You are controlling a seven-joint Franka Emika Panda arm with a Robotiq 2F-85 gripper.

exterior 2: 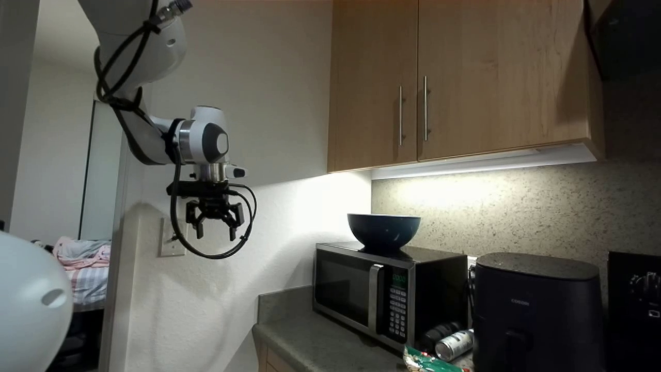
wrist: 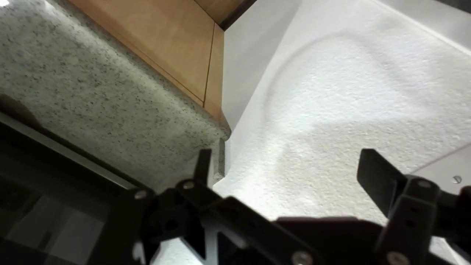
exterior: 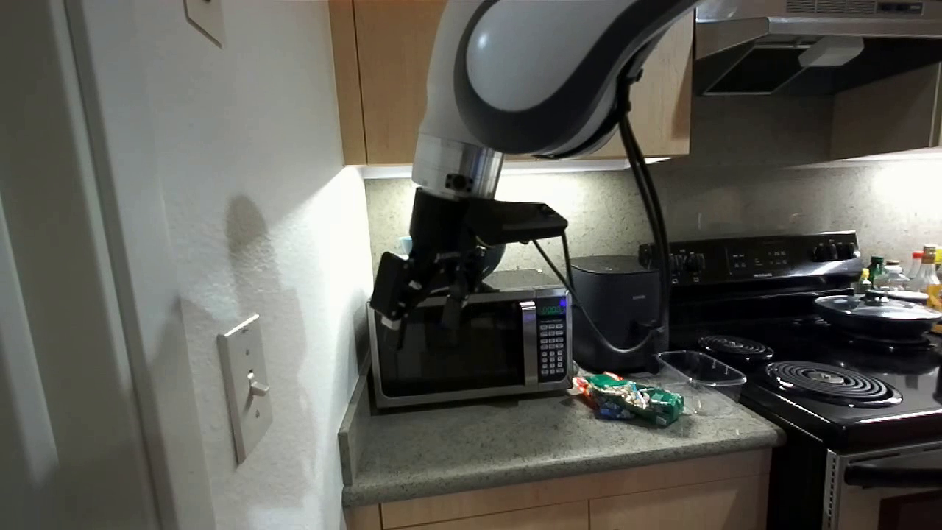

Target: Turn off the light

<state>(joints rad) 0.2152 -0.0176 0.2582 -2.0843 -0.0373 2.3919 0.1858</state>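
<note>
One robot arm (exterior 2: 147,82) is hanging beside a white wall (exterior 2: 268,103), and its single end effector (exterior 2: 216,235) is pointing downward, its two fingers (wrist: 375,176) spread wide with a clear gap between them. One light switch (exterior: 243,397) is sitting on that wall, its one little lever (exterior: 257,385) sticking out; the end effector is hovering apart from it, and from here I cannot tell which way the lever is set. In an exterior view, one cable loop (exterior 2: 219,256) is crossing in front of the switch. A second wall plate (exterior: 208,15) is showing higher up, only its lower end in sight. One light strip (exterior 2: 480,166) is shining under a wooden cupboard (exterior 2: 501,77), whose two doors (exterior 2: 374,62) are carrying two long handles (exterior 2: 400,116). On the speckled countertop (exterior: 471,442) one microwave (exterior: 449,346) is standing near the corner, with one blue bowl (exterior 2: 383,231) resting on top, and one black air fryer (exterior 2: 537,315) is standing just beside the microwave. One can (exterior 2: 454,345), one green packet (exterior: 644,403) and one clear tub (exterior: 706,386) are lying near these. Farther along, one black stove (exterior: 854,427) is showing two bare burners (exterior: 831,383) and bearing one lidded pan (exterior: 879,320); several bottles (exterior: 927,276) are crowding behind the pan, too bunched for me to be counting surely.
</note>
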